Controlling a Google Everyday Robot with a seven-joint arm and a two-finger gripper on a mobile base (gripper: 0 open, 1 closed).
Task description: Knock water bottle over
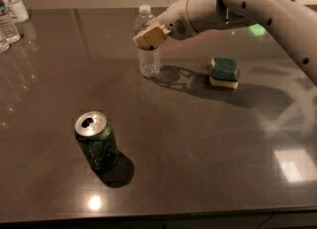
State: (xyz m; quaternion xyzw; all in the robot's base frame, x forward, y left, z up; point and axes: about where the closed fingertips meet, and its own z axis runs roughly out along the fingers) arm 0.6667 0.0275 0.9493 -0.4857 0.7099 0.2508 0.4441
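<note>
The water bottle point(148, 57) is clear and ribbed with a white cap, and stands upright on the dark table point(198, 139) at the back middle. My gripper point(151, 36), with tan pads, reaches in from the right on a white arm. It sits right in front of the bottle's upper body, over its label band, at or touching it. The bottle's cap shows above the gripper and its lower half below it.
A green soda can point(96, 143) stands at the front left. A green and cream sponge point(224, 72) lies right of the bottle, under the arm. A pump bottle point(15, 5) and other clear bottles point(7, 25) stand at the far left edge.
</note>
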